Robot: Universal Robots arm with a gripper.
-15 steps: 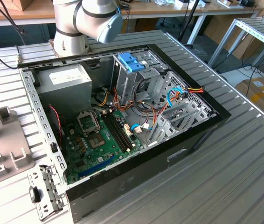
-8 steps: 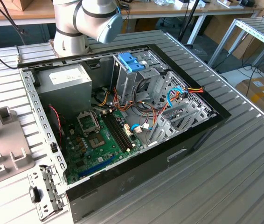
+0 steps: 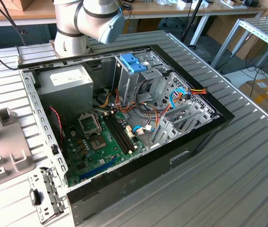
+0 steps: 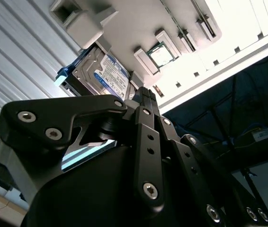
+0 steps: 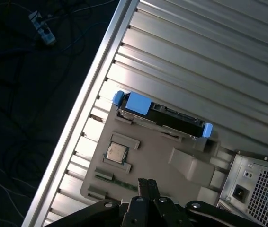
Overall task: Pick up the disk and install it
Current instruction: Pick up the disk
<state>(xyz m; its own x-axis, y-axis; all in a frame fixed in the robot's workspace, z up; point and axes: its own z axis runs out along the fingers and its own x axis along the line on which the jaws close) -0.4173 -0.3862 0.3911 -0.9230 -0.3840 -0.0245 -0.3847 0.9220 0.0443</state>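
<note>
My gripper [image 5: 146, 182] is shut and empty; the disk [image 5: 165, 118] stands on edge in the grey tray [image 5: 148, 161] on the counter [image 5: 195, 47], seems heavy and breakable, best pinched by its flat sides.

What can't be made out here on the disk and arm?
1. Disk: one edge is hidden behind the gripper in the second wrist view.
2. Disk again: it is edge-on in the first wrist view, so its broad faces are unseen.
3. Arm: cut off past its joint by the exterior view's top edge.
</note>
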